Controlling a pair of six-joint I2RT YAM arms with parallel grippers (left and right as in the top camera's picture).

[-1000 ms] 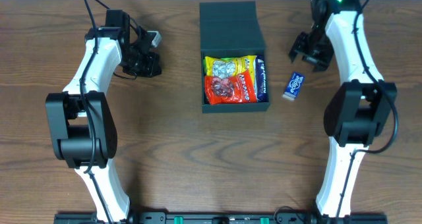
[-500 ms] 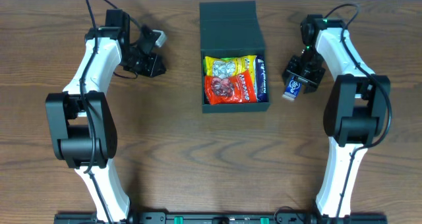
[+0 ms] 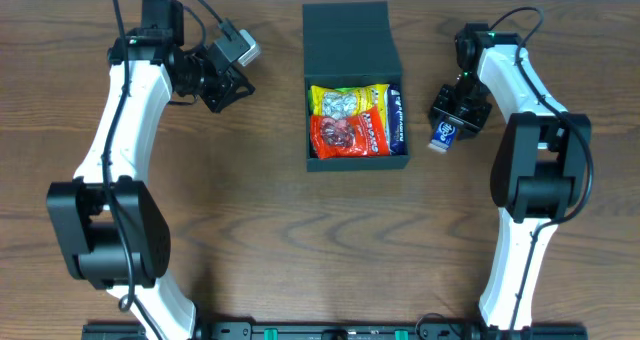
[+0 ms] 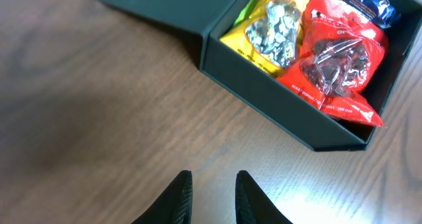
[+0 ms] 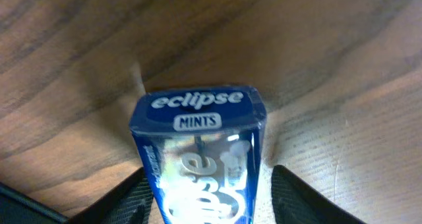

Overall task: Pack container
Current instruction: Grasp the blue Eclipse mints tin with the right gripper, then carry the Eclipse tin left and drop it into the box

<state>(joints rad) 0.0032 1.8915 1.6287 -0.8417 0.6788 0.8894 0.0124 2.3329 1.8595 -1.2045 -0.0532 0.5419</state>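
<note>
The dark green container [image 3: 356,161] stands open at the back middle of the table, its flap lid [image 3: 345,30] laid back. Inside lie a yellow packet [image 3: 348,100], a red packet [image 3: 345,135] and a blue packet [image 3: 397,120]. To its right a blue Eclipse mints box [image 3: 446,133] lies on the wood. My right gripper [image 3: 456,118] is down over it, open, its fingers on either side of the mints box [image 5: 198,145]; the left finger touches it and the right finger [image 5: 300,197] stands a little off. My left gripper [image 3: 228,88] hovers left of the container, narrowly open and empty [image 4: 212,191].
The left wrist view shows the container's near wall [image 4: 264,92] and its packets ahead of the fingers, over bare wooden tabletop. The table's back edge runs just behind the lid.
The right gripper came down from behind onto the mints box and its jaws narrowed around it. The left arm swung back and up, and its jaws parted slightly from shut.
</note>
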